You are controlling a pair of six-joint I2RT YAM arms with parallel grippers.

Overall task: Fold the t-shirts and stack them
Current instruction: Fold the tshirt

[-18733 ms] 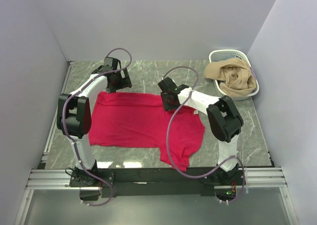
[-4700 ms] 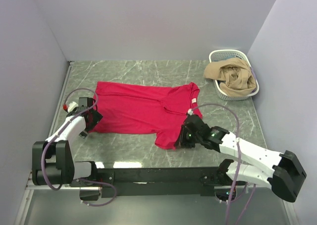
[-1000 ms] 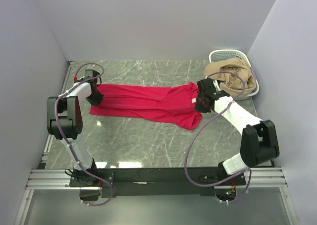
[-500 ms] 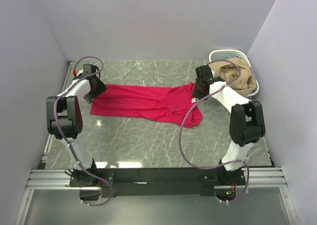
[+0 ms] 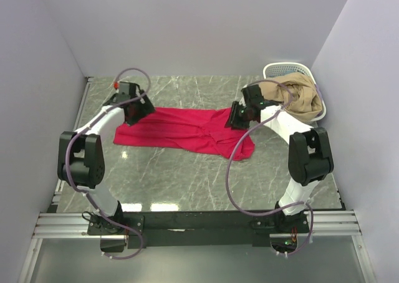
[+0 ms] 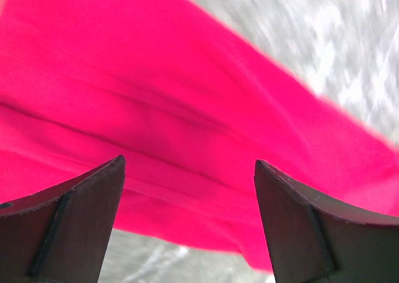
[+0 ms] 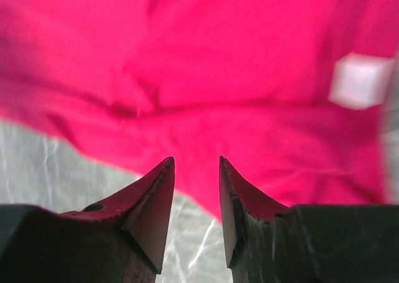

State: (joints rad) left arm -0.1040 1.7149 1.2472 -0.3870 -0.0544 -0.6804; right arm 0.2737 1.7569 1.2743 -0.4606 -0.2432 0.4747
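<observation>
The plain crimson-red cloth t-shirt lies as a long narrow band across the grey marble table's middle. The left gripper hangs over its 9 o'clock end, jaws spread wide, holding nothing. The right gripper, at the 3 o'clock end, stands narrowly parted, empty.

White lattice basket at the far right corner of grey marble table.
</observation>
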